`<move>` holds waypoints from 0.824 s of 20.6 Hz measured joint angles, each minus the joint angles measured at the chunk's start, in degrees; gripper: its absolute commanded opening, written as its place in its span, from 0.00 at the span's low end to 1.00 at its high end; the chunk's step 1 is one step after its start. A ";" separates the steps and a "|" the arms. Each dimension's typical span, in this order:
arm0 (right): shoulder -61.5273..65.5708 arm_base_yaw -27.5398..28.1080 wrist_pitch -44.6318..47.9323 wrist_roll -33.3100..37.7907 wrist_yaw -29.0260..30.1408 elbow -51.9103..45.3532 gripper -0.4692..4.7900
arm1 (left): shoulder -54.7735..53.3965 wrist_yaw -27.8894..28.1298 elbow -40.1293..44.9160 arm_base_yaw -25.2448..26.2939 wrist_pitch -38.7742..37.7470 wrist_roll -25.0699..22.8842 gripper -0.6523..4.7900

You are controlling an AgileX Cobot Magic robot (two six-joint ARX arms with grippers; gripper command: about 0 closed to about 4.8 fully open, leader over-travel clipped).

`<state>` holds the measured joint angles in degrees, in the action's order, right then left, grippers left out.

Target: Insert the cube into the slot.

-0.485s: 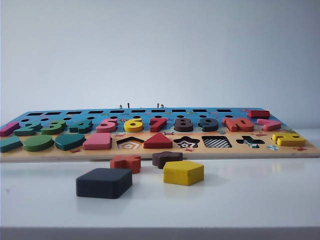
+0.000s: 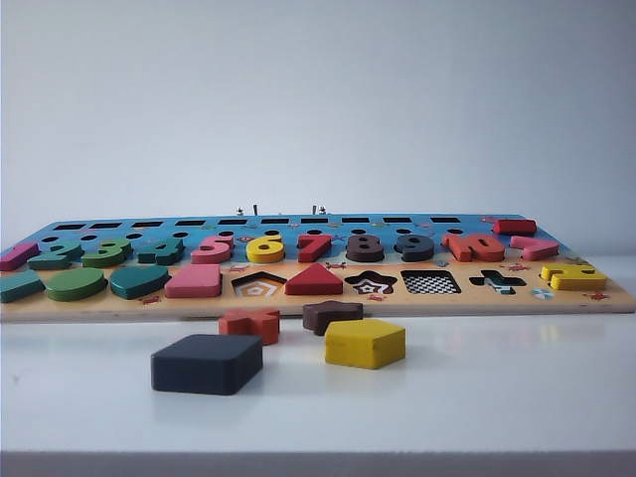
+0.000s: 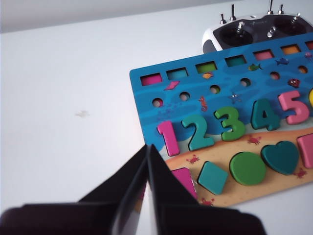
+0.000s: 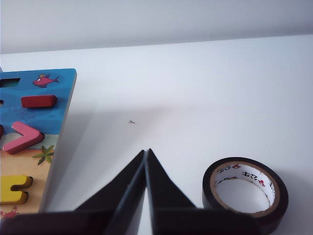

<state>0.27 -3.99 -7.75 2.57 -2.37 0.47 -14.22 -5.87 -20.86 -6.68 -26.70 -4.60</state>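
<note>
Cube (image 2: 207, 364) lies flat on white tabletop (image 2: 497, 397), matte navy-charcoal wood, square with rounded corners, in front of puzzle board (image 2: 616, 298) and well apart from both grippers. Near it: yellow pentagon block (image 2: 365, 343), glossy paint; dark brown star piece (image 2: 332, 315); orange-red cross piece (image 2: 249, 324) just beside the star. All four loose on the table, none in the board.

Slot (image 2: 430, 282) is a square cut-out in the board's tan front strip, black-and-white checkerboard bottom, empty. To its left a star cut-out (image 2: 371, 284) with concentric outline print, then a red triangle (image 2: 314, 280) seated, then a pentagon cut-out (image 2: 258, 286) with striped print. Board is flat painted wood, blue back half with sea creatures, chunky numerals seated in it: 1, 2, 3, 4, 5 readable in left wrist view, 5 6 7 8 9 in exterior view.

Left gripper (image 3: 147, 149) hovers over the board's numeral-1 corner, black wedge fingers pressed together to a point, holding nothing. White and black radio controller (image 3: 254, 32) with metal sticks sits behind the board.

Right gripper (image 4: 146, 154) hangs over bare table just off the board's other end, jaws together, empty. Roll of black tape (image 4: 245, 193) lies flat near it; red print on its inner core too small to read.
</note>
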 measured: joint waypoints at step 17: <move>0.00 -0.92 -0.63 2.84 0.90 0.04 0.09 | -14.29 -7.56 -26.10 -7.17 -25.09 0.63 0.15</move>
<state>0.27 -4.91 -8.38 5.41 -1.48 0.51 -28.51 -13.43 -46.96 -13.85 -51.79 -3.97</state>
